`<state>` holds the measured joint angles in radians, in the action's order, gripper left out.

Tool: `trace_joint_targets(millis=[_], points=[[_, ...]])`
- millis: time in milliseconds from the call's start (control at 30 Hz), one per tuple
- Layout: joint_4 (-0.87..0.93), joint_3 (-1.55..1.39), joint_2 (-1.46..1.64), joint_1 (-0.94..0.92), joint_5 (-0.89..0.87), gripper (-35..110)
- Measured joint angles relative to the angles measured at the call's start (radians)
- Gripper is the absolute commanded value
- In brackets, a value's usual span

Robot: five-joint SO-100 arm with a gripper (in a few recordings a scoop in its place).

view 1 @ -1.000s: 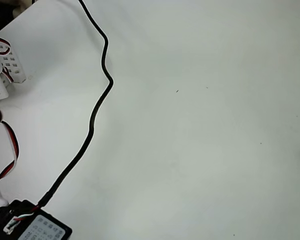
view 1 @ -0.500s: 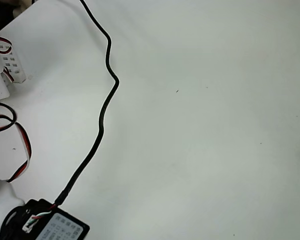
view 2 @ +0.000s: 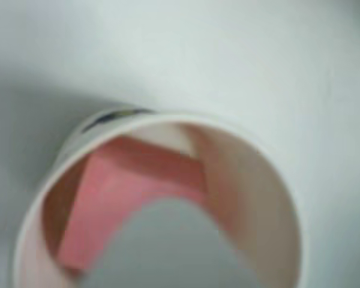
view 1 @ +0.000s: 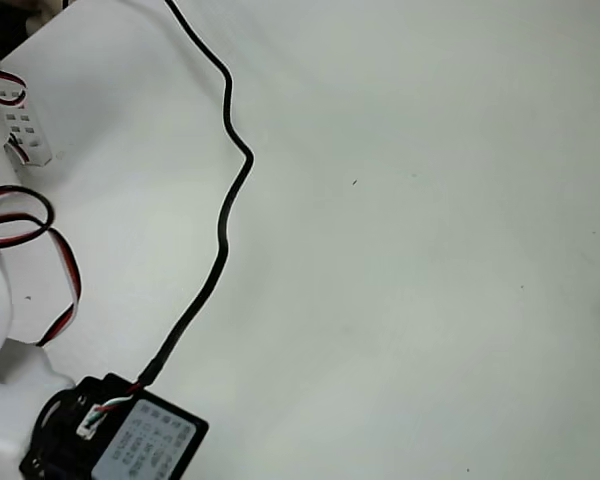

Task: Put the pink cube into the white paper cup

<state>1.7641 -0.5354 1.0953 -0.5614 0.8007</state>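
Pink cube [view 2: 138, 198] lies inside the white paper cup [view 2: 258, 180], seemingly delivered; arm's black servo box [view 1: 130, 440] has shifted right; gripper state unclear.

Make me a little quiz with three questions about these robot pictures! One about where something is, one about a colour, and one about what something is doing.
1. Where is the pink cube in the wrist view?
A. inside the white paper cup
B. on the table beside the cup
C. on top of the black box

2. What colour is the long cable that curves across the table in the overhead view?
A. yellow
B. black
C. blue

3. How does the cup stand in the wrist view?
A. squashed flat
B. covered by a lid
C. open at the top

Answers: 1 A, the cup's rim rings the cube. 2 B, it is a dark line on the white top. 3 C, you look straight into it.
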Motion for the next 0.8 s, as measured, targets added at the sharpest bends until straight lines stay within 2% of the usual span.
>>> trace_joint_targets(millis=[800], points=[[0.000, 0.002, 0.000, 0.015, 0.028, 43]])
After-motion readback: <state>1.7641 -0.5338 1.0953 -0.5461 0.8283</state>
